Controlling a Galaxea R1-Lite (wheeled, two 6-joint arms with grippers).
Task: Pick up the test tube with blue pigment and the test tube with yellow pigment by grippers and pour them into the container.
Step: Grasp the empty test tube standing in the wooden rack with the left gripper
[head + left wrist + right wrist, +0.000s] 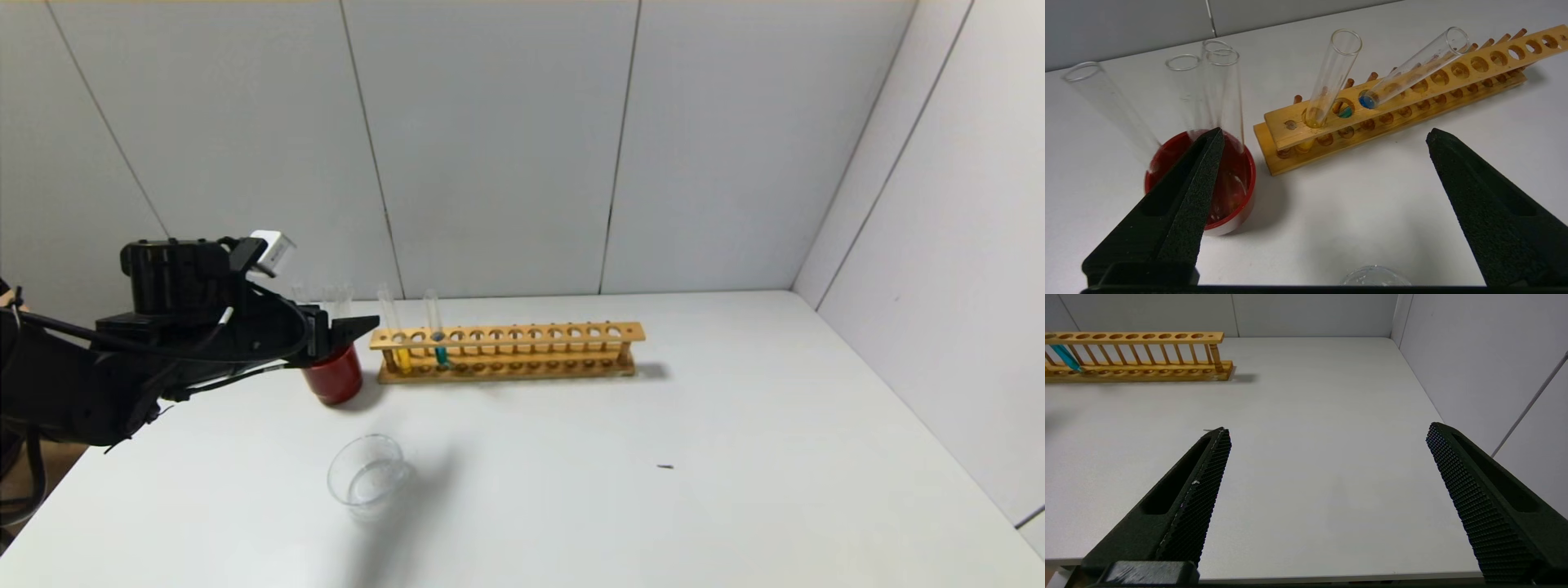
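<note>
The left arm reaches in from the robot's left side, stretched roughly level above the table, its black links trailing cables and a pale grey-white block sitting on top near the wrist. The left gripper point(359, 324) points forward and toward the centre, held in the air rather than resting on anything. In its own wrist view the left gripper point(1325, 136) has its two black jaws spread wide with nothing between them. The right gripper point(1327, 433) appears only in its own wrist view, hovering with jaws likewise spread wide and nothing held.
</note>
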